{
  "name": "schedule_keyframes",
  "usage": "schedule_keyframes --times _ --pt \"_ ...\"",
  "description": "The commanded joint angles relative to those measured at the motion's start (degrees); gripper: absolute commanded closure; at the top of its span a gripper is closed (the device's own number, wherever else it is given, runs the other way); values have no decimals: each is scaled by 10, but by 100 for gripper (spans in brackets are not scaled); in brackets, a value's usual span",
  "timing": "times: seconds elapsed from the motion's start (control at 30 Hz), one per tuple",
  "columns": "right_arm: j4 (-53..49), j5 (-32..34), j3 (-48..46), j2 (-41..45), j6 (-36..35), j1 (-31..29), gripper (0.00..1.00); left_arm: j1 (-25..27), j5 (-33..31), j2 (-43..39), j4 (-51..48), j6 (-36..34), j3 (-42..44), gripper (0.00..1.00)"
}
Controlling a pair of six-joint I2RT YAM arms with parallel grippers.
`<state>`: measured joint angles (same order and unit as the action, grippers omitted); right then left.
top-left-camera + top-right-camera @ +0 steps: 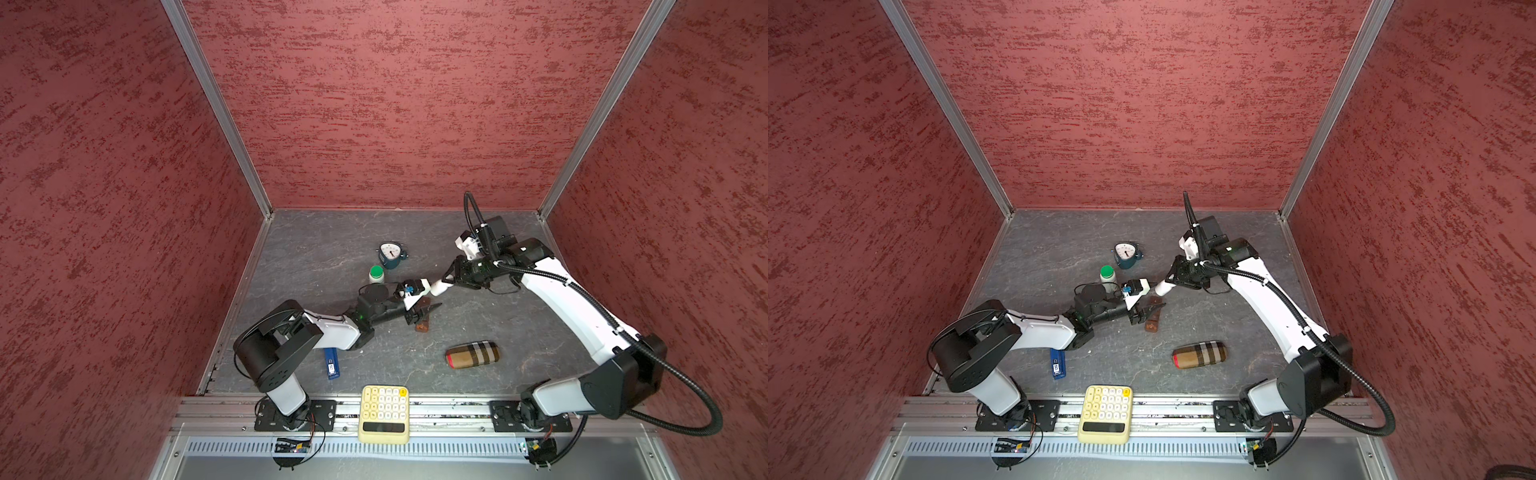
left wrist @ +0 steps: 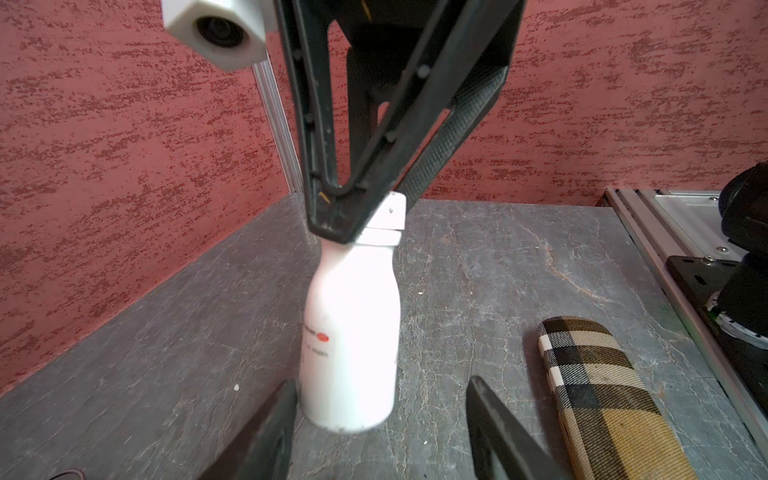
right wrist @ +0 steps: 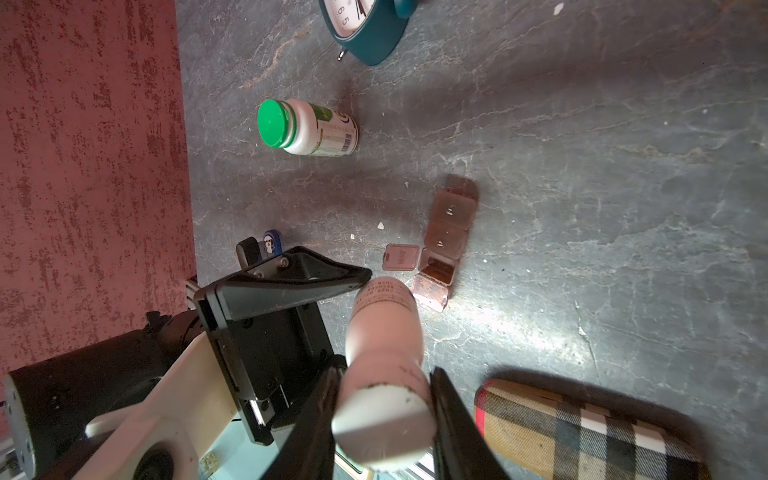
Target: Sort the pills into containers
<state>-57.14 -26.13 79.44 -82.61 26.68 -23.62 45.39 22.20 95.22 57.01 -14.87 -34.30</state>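
Observation:
My right gripper (image 3: 386, 374) is shut on the cap end of a white bottle (image 2: 351, 332), which hangs over the table in both top views (image 1: 439, 286) (image 1: 1163, 288). In the left wrist view the bottle's base sits between the fingers of my open left gripper (image 2: 382, 432), close to one finger (image 2: 266, 432). The containers (image 3: 444, 241), a brown strip of small compartments, lie flat below with one lid (image 3: 401, 257) folded open. In a top view my left gripper (image 1: 428, 311) partly covers the containers (image 1: 424, 322). Tiny white specks (image 3: 380, 225) lie nearby; I cannot tell if they are pills.
A green-capped white bottle (image 1: 376, 274) and a teal clock (image 1: 390, 254) stand further back. A plaid oblong case (image 1: 473, 354) lies front right, and a blue flat item (image 1: 331, 363) under the left arm. A yellow calculator (image 1: 384, 413) rests on the front rail.

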Motion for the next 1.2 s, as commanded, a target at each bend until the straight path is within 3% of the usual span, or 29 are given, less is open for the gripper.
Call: schedule_keyframes --times 0.0,0.2,0.73,1.17 --pt "-9 -19 -2 11 -12 2 71 3 12 13 21 -9 -12 38" --pt "-12 -19 -4 10 -13 1 71 5 17 21 26 -2 -19 47" --pt "-21 -16 -11 12 -15 1 71 14 18 38 33 -1 -28 56" --pt "-18 -21 -5 12 -7 1 68 18 2 49 48 -4 -24 73"
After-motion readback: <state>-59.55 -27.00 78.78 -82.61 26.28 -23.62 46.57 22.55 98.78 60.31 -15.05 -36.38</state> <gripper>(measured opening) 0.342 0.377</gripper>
